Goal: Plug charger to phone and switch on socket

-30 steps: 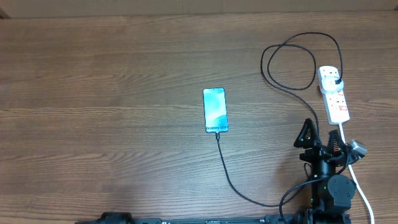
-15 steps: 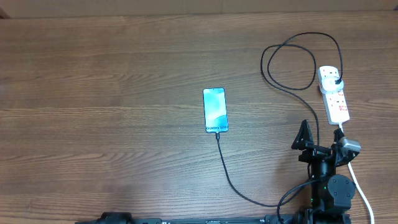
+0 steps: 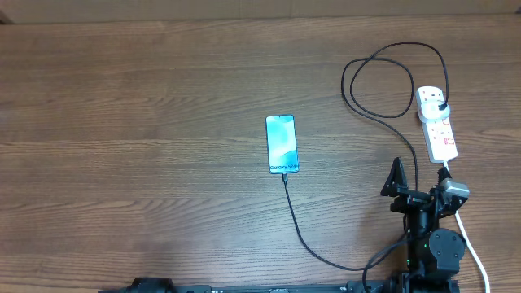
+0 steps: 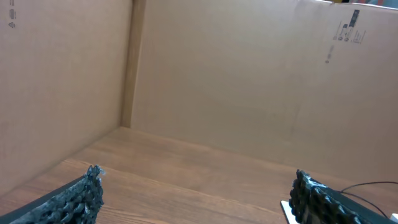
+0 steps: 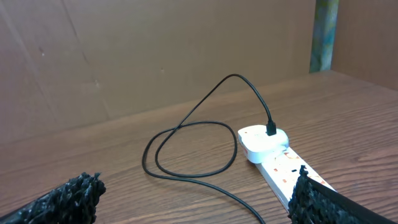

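Charger (image 3: pixel 440 105) tip is met by the phone's (image 3: pixel 281 144) lower edge, mid-frame.
The socket (image 3: pixel 444 140) is seen just above the right gripper (image 3: pixel 423 185), lower right; it and the left gripper (image 4: pixel 198 177) are spread wide, empty.

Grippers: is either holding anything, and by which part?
Nothing is held. The left gripper and the right gripper are both open and empty.

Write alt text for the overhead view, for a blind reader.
A phone lies screen-up on a wooden table, a thin black cable running from its near edge round to a plug in the white power strip at right. The right tool, open, sits just short of the strip.
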### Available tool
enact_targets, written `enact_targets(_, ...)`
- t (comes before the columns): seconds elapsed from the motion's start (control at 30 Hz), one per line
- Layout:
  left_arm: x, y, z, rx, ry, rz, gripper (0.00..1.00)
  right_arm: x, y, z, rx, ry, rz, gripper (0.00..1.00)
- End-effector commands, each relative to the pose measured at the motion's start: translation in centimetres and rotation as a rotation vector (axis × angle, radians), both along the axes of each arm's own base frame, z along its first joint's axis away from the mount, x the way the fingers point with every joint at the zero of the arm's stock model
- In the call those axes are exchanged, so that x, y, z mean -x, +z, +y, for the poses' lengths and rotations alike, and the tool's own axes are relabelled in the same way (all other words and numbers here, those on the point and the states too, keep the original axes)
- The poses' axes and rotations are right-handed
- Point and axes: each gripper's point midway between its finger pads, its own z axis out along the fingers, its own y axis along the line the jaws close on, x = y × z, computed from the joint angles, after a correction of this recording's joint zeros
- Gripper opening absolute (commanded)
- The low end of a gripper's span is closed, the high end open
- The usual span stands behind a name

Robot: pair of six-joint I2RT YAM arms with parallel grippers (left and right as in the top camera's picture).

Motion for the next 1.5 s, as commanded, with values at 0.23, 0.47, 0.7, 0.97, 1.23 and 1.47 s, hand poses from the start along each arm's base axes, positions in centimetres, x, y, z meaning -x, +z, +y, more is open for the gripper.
enact_targets(0.23,0.1,-0.1,0.1,-0.008,0.022,-0.002,1.0,0.0,0.2,0.3,0.009,0.013,-0.014,1.0)
enact_targets(0.47,0.1,-0.1,0.1,-0.009,0.022,-0.002,1.0,0.0,0.2,0.3,0.009,0.013,-0.014,1.0)
enact_targets(0.7,0.1,-0.1,0.1,0.002,0.014,-0.004,1.0,0.0,0.2,0.3,0.009,0.013,-0.014,1.0)
enact_targets(0.97,-2.2,-1.1,-0.8,0.019,-0.013,0.076,1.0,0.0,0.2,0.3,0.009,0.013,-0.014,1.0)
enact_targets(1.23,-8.4,-0.4,-0.9,0.018,-0.004,0.124,1.0,0.0,0.2,0.3,0.009,0.013,-0.014,1.0)
enact_targets(1.47,-15.2,-1.8,-1.1,0.017,-0.003,0.19,1.0,0.0,0.2,0.3,0.009,0.013,-0.014,1.0)
